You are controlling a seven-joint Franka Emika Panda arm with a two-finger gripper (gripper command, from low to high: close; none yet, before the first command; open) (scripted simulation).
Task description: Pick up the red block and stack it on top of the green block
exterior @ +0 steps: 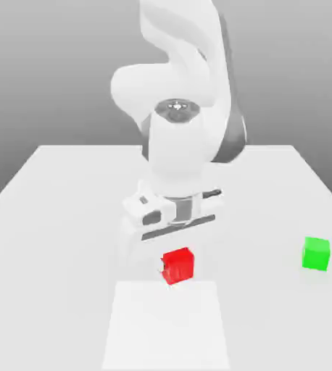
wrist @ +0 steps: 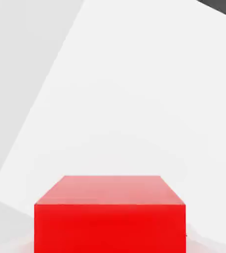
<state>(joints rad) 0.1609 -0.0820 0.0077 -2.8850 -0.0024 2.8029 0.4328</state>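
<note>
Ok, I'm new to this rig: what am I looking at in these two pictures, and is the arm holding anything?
The big white machine is a single robot arm in a simulation. One picture comes from a camera off the arm, facing it across a white table; the other from a camera on the arm's hand, looking past its tool. On the table is a green block, at the exterior view's right, standing alone. The red block sits right under the hand, and fills the hand view's foreground. The tool is shut on the red block. Stacking is not yet done.
</note>
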